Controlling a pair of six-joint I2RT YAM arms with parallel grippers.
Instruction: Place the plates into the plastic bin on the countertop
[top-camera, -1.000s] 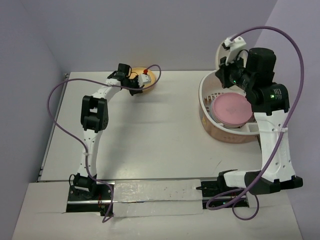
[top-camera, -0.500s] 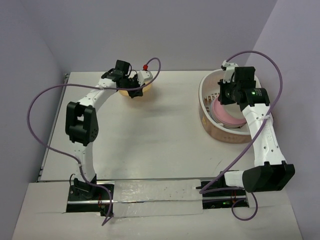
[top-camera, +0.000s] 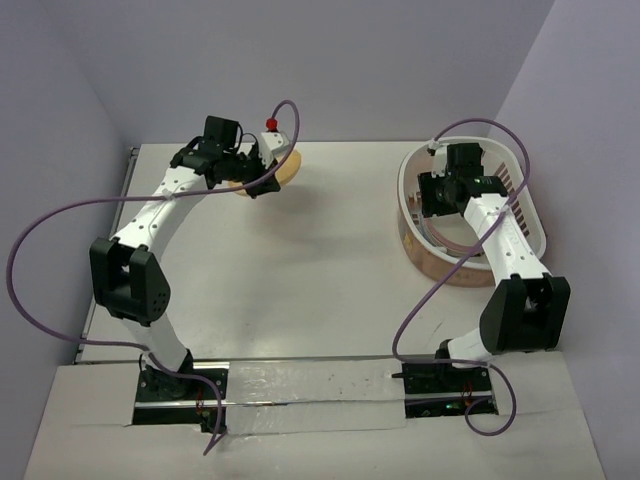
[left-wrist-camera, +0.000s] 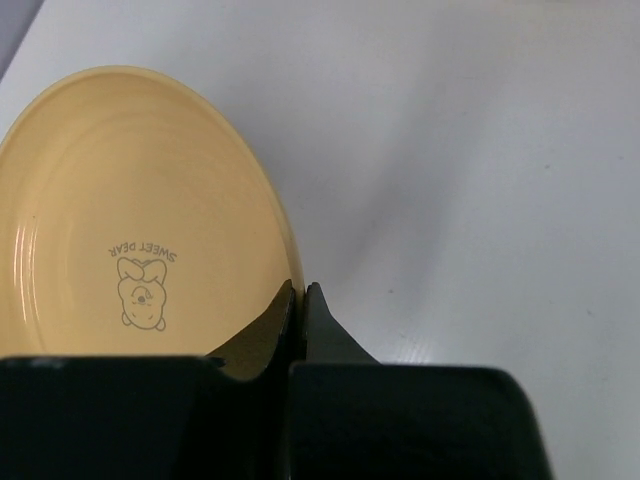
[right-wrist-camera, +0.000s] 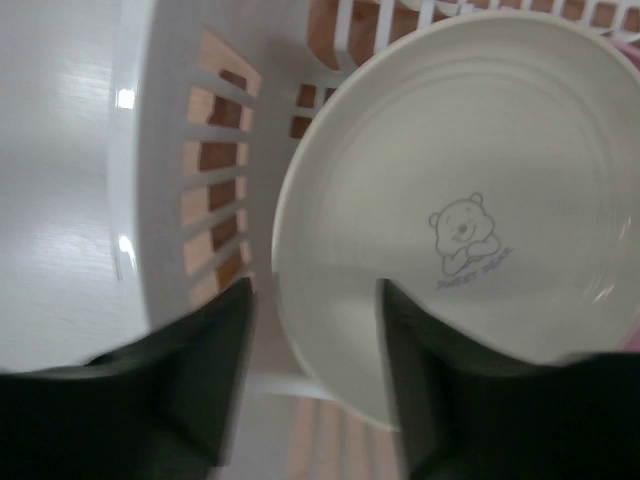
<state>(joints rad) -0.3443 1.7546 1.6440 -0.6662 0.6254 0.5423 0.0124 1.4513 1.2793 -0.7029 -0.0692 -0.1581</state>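
Note:
An orange-yellow plate (left-wrist-camera: 130, 220) with a bear print is tilted above the countertop (left-wrist-camera: 480, 150), and my left gripper (left-wrist-camera: 298, 292) is shut on its rim. From above, that plate (top-camera: 288, 168) and the left gripper (top-camera: 258, 176) are left of centre, near the back of the countertop (top-camera: 320, 260). My right gripper (top-camera: 437, 196) reaches down inside the plastic bin (top-camera: 535, 215) at the right. It stands open astride the rim of a cream plate (right-wrist-camera: 460, 200), which lies inside the bin next to its slotted wall (right-wrist-camera: 205, 180). The right gripper (right-wrist-camera: 315, 310) grips nothing.
Lavender walls border the countertop at the back and both sides. Purple cables loop wide from both arms, one out over the left edge. The bin's pinkish-tan lower part (top-camera: 440, 268) faces the middle of the counter.
The right gripper came down into the bin and opened, letting the cream plate go. The left arm rose, carrying the orange-yellow plate with it.

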